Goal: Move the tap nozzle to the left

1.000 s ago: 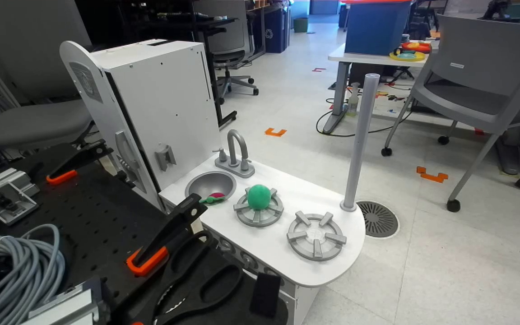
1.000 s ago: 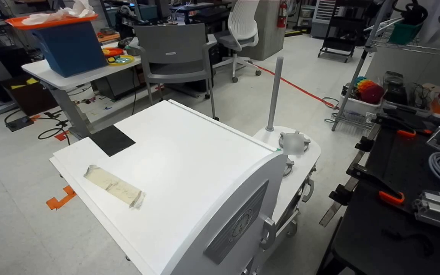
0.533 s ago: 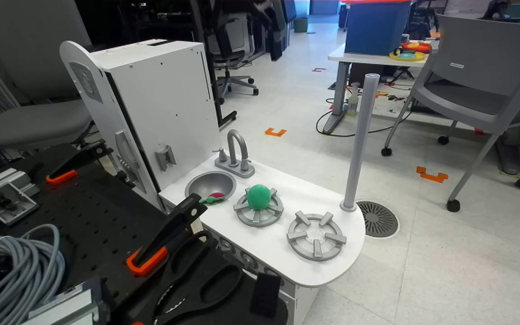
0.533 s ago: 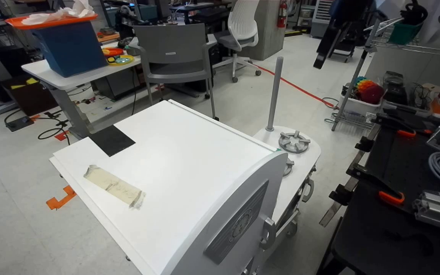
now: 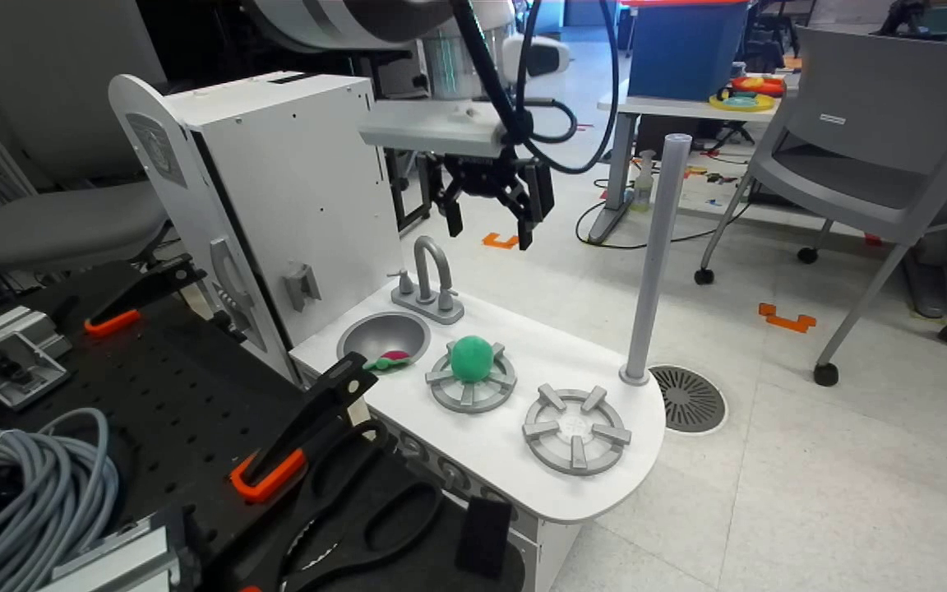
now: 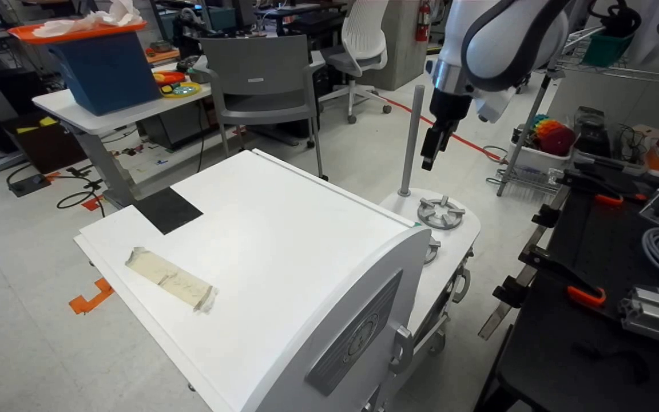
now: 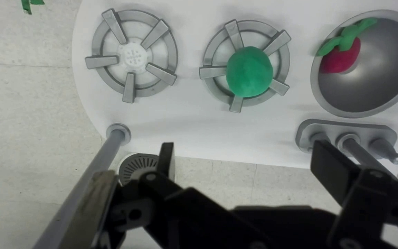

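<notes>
The tap nozzle [image 5: 422, 267] is a silver-grey arch on a base with small side handles. It stands at the back edge of the white counter, behind the sink [image 5: 383, 339]. In the wrist view the tap nozzle [image 7: 359, 154] is partly hidden by a gripper finger. The white cabinet hides it in an exterior view. My gripper [image 5: 490, 229] is open and empty, in the air above and to the right of the nozzle. It also shows side-on in an exterior view [image 6: 429, 157] and with fingers wide apart in the wrist view [image 7: 243, 147]. I see no contact with the nozzle.
The white cabinet [image 5: 301, 181] stands left of the nozzle. A green ball [image 5: 472, 359] sits on a burner grate. A second grate [image 5: 576, 460] and a tall grey pole [image 5: 659, 263] are at the right. A toy strawberry [image 7: 342, 57] lies in the sink.
No arm shows one second ago. Half a second ago, dark blurred parts of it show at the top. Now the open gripper has come down near the nozzle. The nozzle has not moved.
</notes>
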### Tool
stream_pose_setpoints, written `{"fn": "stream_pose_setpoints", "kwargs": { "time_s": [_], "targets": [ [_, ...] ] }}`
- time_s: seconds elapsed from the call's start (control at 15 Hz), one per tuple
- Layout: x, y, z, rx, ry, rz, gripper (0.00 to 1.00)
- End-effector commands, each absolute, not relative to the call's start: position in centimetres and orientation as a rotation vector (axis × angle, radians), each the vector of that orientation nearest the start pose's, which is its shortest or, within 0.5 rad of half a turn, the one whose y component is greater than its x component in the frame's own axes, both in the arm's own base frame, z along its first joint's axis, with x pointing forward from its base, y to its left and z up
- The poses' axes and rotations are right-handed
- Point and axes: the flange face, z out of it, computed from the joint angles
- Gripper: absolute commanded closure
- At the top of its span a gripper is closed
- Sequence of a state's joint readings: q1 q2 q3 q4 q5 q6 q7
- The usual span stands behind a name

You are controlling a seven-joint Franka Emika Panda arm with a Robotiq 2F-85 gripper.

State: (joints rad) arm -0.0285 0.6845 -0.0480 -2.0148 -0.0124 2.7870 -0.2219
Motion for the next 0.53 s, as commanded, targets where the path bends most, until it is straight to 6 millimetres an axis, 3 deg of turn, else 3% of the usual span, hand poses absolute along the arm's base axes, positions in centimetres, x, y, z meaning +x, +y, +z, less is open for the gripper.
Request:
{"fn": "stream_pose_setpoints", "kwargs": {
  "time_s": [0.0,0.27,0.47],
  "targets": [
    [62.2,-2.1,7.4,-3.123,-0.405,-0.154,0.00],
    [62.8,1.8,4.3,-3.047,-0.515,-0.124,0.00],
    [63.6,3.2,2.6,-3.024,-0.599,-0.162,0.00]
  ]
}}
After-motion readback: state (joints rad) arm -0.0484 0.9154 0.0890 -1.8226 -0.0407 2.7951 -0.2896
